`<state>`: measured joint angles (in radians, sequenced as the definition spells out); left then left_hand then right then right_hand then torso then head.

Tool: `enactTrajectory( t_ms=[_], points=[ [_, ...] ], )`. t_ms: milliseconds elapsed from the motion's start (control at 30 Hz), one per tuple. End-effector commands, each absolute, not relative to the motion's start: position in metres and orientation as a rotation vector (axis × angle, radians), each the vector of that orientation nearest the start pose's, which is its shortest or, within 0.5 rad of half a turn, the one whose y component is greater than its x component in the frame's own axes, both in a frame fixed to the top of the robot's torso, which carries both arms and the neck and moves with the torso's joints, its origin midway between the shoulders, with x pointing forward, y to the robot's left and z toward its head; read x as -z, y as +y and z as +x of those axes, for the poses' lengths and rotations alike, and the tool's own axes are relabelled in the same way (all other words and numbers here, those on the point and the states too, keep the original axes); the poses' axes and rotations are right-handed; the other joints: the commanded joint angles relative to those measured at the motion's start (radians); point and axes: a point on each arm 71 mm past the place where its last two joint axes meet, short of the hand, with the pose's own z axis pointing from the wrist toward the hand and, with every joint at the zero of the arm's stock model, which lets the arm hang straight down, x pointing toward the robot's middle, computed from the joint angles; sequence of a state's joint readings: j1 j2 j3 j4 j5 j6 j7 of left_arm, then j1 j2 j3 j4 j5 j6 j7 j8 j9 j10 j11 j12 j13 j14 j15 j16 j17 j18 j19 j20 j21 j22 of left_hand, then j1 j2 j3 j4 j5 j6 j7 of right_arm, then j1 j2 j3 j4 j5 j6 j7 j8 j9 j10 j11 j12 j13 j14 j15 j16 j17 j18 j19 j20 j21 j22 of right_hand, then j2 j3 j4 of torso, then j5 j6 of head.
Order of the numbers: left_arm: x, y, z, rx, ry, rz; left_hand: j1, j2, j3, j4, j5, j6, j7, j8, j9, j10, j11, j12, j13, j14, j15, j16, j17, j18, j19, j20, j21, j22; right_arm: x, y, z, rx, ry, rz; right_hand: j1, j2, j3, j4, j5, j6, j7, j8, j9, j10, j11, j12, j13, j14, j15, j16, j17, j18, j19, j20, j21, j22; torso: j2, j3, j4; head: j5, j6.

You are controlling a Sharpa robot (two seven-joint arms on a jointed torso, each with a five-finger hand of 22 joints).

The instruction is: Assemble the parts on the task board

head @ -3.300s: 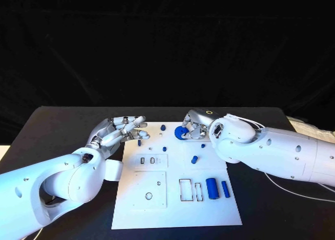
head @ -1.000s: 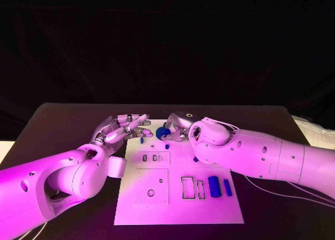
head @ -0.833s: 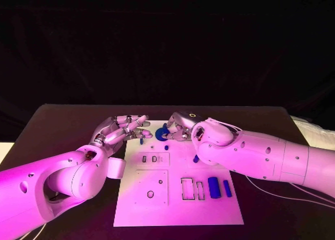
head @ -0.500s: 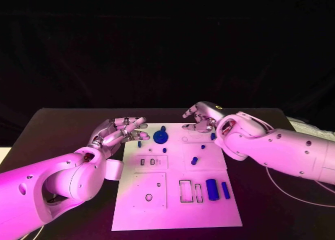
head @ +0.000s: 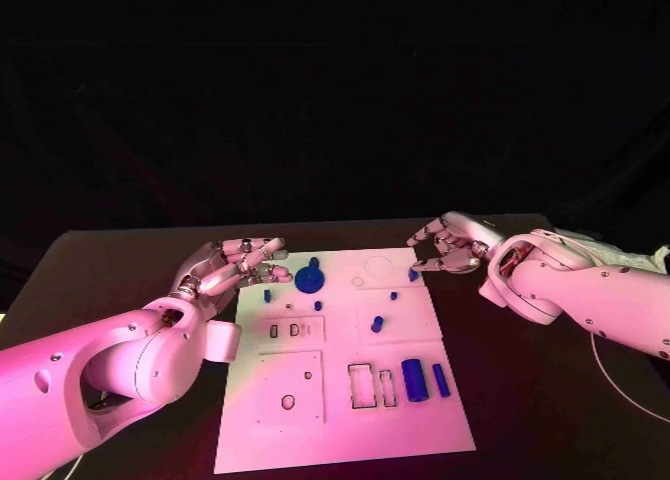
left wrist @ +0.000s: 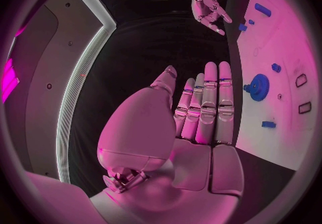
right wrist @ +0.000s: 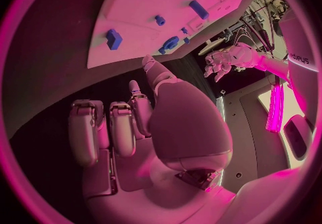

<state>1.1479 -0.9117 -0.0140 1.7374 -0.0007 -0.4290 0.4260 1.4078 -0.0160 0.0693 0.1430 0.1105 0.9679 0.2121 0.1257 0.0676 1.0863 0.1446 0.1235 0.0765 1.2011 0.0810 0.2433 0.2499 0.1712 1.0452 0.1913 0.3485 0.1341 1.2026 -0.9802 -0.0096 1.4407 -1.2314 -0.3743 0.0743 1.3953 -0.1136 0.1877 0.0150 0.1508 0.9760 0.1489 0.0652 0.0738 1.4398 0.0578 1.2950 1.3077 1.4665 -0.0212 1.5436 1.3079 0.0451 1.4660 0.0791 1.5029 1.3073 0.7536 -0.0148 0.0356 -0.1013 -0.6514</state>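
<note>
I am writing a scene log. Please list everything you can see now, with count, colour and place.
task board: one, white, middle of the table.
round gear-like part: one, blue, far left area of the board.
small parts: several, blue, spread over the far half of the board.
long parts: two, blue, side by side on the near right of the board.
table: one, black, under the board.
left hand: one, silver, at the board's far left corner, holding nothing.
right hand: one, silver, at the board's far right corner, fingers curled, holding nothing.
</note>
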Motion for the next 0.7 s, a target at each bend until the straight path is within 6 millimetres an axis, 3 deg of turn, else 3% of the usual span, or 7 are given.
enactTrajectory(
  t_ms=[33, 167, 267, 500, 600, 700],
  points=[
    [0.173, 0.185, 0.444, 1.626, 1.405, -1.126, 0.003, 0.010, 0.000, -0.004, -0.004, -0.002, 0.002, -0.003, 0.000, 0.001, 0.005, -0.004, -0.001, -0.004, 0.005, 0.003, 0.001, 0.011, 0.010, 0.000, 0.001, -0.002, 0.175, -0.298, 0.498, -0.717, 1.608, 0.054, 0.003, -0.003, 0.000, -0.007, 0.006, -0.007, 0.004, -0.005, -0.002, -0.002, 0.004, -0.006, 0.082, 0.095, 0.007, 0.007, 0.222, -0.014, 0.038, 0.010, 0.004, 0.119, 0.001, 0.0056, -0.0026, -0.002, -0.001],
    [0.173, 0.185, 0.445, 1.623, 1.404, -1.127, 0.003, 0.010, 0.000, -0.004, -0.004, -0.002, 0.002, -0.003, 0.000, 0.001, 0.005, -0.004, -0.001, -0.004, 0.005, 0.003, 0.001, 0.011, 0.010, 0.000, 0.001, -0.002, 0.181, -0.303, 0.499, -0.700, 1.624, 0.056, -0.001, -0.004, -0.003, -0.007, 0.008, -0.012, 0.004, -0.005, -0.003, -0.005, 0.005, -0.011, 0.079, 0.095, 0.008, 0.007, 0.223, -0.014, 0.038, 0.011, 0.004, 0.118, 0.000, 0.0051, 0.0001, -0.003, -0.006],
    [0.174, 0.186, 0.446, 1.620, 1.403, -1.128, 0.003, 0.010, 0.000, -0.004, -0.004, -0.002, 0.002, -0.003, 0.000, 0.001, 0.005, -0.004, -0.001, -0.004, 0.005, 0.003, 0.001, 0.011, 0.010, 0.000, 0.001, -0.002, 0.186, -0.306, 0.499, -0.690, 1.635, 0.057, -0.005, -0.005, -0.005, -0.007, 0.009, -0.016, 0.005, -0.005, -0.003, -0.006, 0.006, -0.012, 0.078, 0.095, 0.009, 0.007, 0.223, -0.014, 0.037, 0.012, 0.003, 0.116, 0.002, 0.0066, -0.0007, -0.001, -0.005],
    [0.174, 0.186, 0.446, 1.620, 1.403, -1.128, 0.003, 0.010, 0.000, -0.004, -0.004, -0.002, 0.002, -0.003, 0.000, 0.001, 0.005, -0.004, -0.001, -0.004, 0.005, 0.003, 0.001, 0.011, 0.010, 0.000, 0.001, -0.002, 0.194, -0.309, 0.502, -0.669, 1.653, 0.065, -0.006, -0.005, -0.006, -0.007, 0.010, -0.017, 0.005, -0.005, -0.004, -0.006, 0.006, -0.013, 0.078, 0.096, 0.009, 0.007, 0.224, -0.014, 0.037, 0.012, 0.003, 0.117, 0.000, 0.0045, -0.0009, -0.003, -0.009],
    [0.174, 0.185, 0.446, 1.621, 1.404, -1.128, 0.003, 0.010, 0.000, -0.004, -0.004, -0.002, 0.002, -0.003, 0.000, 0.001, 0.005, -0.004, -0.001, -0.004, 0.005, 0.003, 0.001, 0.011, 0.010, 0.000, 0.001, -0.002, 0.197, -0.308, 0.502, -0.664, 1.662, 0.066, -0.008, -0.003, -0.007, -0.006, 0.011, -0.018, 0.006, -0.005, -0.004, -0.006, 0.006, -0.012, 0.079, 0.096, 0.009, 0.008, 0.224, -0.014, 0.038, 0.012, 0.004, 0.118, 0.000, 0.0047, 0.0010, -0.003, -0.012],
    [0.174, 0.185, 0.446, 1.621, 1.405, -1.129, 0.003, 0.010, 0.000, -0.004, -0.004, -0.002, 0.002, -0.003, 0.000, 0.001, 0.005, -0.004, -0.001, -0.004, 0.005, 0.003, 0.001, 0.011, 0.010, 0.000, 0.001, -0.002, 0.202, -0.307, 0.504, -0.659, 1.668, 0.068, -0.011, -0.001, -0.007, -0.005, 0.012, -0.019, 0.006, -0.004, -0.004, -0.005, 0.006, -0.012, 0.079, 0.096, 0.010, 0.008, 0.225, -0.014, 0.038, 0.012, 0.004, 0.118, 0.000, 0.0048, -0.0010, 0.001, -0.013]
  ],
)
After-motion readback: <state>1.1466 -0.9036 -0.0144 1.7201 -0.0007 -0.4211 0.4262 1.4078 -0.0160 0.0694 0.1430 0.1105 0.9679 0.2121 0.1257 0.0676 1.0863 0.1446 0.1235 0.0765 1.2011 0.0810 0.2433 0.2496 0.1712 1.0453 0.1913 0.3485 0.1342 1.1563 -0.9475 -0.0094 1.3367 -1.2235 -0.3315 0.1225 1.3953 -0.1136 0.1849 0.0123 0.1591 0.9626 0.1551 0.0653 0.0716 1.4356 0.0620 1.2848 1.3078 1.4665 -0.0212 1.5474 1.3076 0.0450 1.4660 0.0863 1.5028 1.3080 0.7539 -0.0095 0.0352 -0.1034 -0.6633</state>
